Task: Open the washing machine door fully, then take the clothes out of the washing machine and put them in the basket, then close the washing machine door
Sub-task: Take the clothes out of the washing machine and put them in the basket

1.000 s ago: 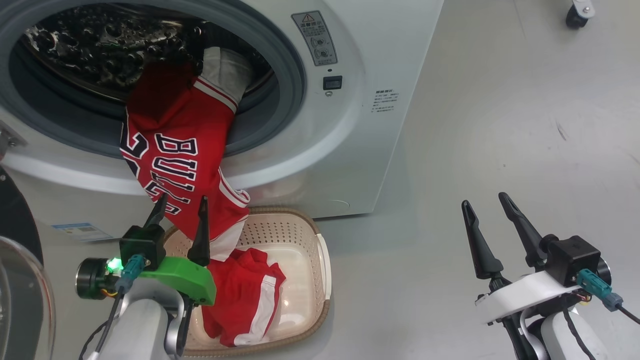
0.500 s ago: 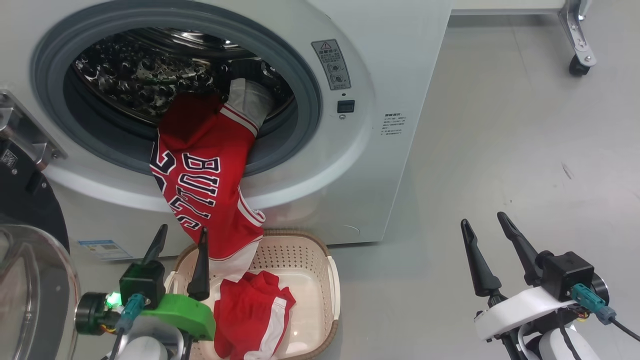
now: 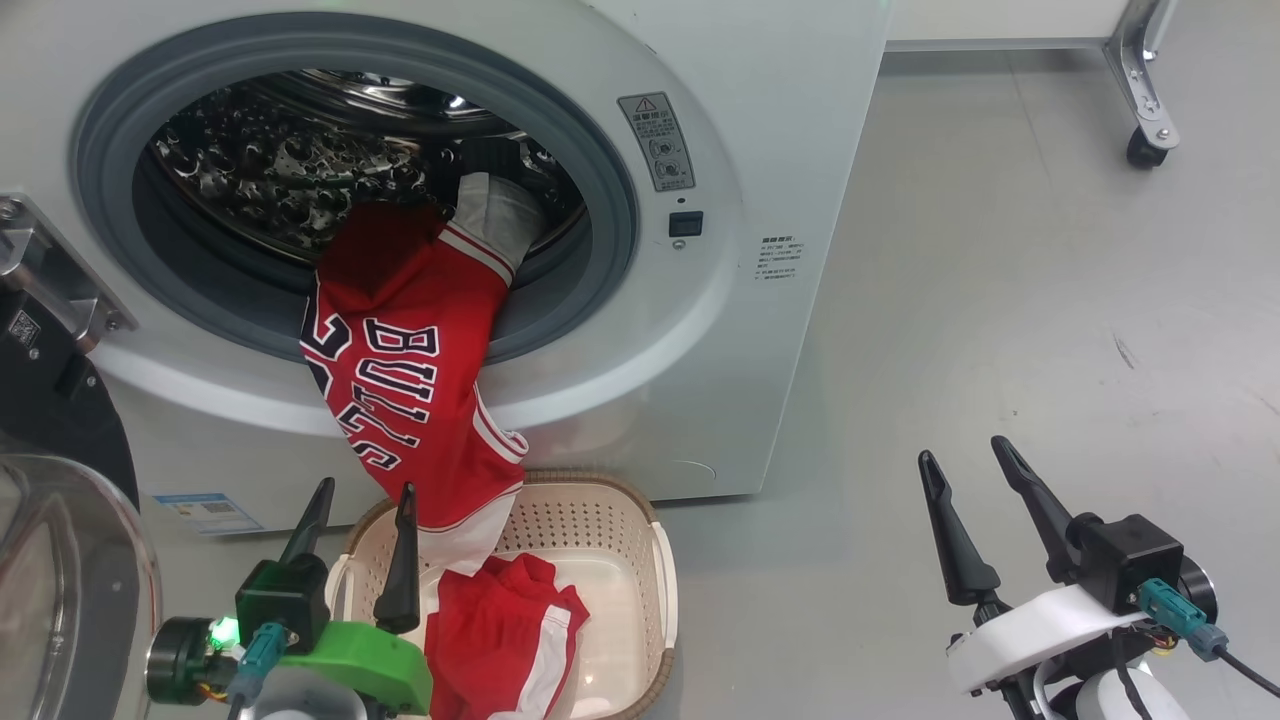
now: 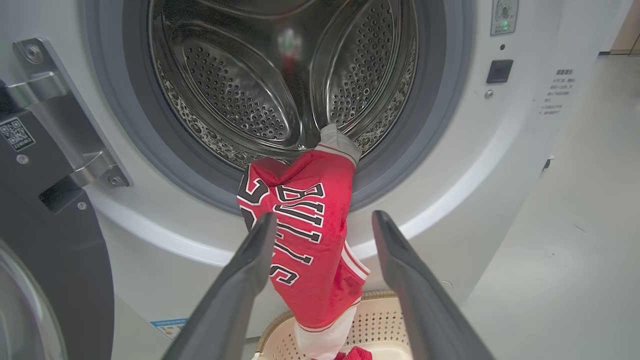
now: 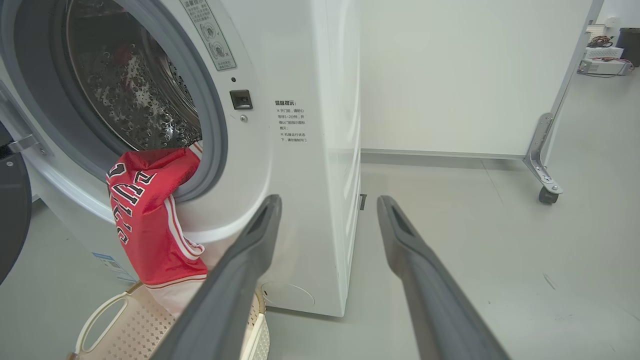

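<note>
The white washing machine point(image 3: 790, 120) stands with its door point(image 3: 50, 580) swung open at the left. A red jersey point(image 3: 410, 400) with navy letters hangs from the drum over the rubber ring, its hem reaching into the cream basket point(image 3: 655, 560) on the floor below. Another red garment with white trim point(image 3: 500, 630) lies in the basket. My left gripper point(image 3: 365, 490) is open and empty, just left of the jersey's hem, above the basket's left rim. My right gripper point(image 3: 960, 450) is open and empty over the floor at the right. In the left wrist view the jersey point(image 4: 305, 235) hangs between my fingers point(image 4: 240, 280).
The door's hinge bracket point(image 3: 50, 280) juts out at the machine's left. A wheeled white frame point(image 3: 1145, 90) stands at the far right. Bare grey floor point(image 3: 1050, 300) stretches to the right of the machine.
The head camera has tilted up, so more of the drum shows. Both grippers have risen slightly. The jersey hangs as before.
</note>
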Controlling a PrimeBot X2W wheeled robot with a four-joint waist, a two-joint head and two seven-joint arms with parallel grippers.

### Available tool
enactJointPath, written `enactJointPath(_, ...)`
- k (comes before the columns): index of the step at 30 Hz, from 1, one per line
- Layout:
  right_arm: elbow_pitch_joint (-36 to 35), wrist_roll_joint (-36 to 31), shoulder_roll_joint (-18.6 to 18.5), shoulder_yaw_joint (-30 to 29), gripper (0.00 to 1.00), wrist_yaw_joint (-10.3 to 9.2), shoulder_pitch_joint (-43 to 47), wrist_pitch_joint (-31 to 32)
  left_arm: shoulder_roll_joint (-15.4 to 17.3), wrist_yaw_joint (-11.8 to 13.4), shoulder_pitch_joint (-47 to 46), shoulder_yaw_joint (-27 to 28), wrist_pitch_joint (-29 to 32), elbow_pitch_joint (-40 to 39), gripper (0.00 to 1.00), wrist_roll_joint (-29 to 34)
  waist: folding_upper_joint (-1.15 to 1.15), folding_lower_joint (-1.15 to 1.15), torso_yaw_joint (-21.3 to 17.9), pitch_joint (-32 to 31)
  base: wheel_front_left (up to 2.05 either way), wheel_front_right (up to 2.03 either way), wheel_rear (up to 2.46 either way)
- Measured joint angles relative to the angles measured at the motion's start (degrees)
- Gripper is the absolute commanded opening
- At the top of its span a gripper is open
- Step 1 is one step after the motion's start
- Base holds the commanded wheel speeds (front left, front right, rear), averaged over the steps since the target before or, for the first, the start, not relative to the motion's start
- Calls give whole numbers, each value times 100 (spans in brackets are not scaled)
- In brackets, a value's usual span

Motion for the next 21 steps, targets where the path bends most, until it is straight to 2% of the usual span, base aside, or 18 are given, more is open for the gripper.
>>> enactJointPath(21,-310,-1,-43,10,100,-40,63,120,29,69,199,-126,478,-657,100,18,0,0,7,260,0,0,0)
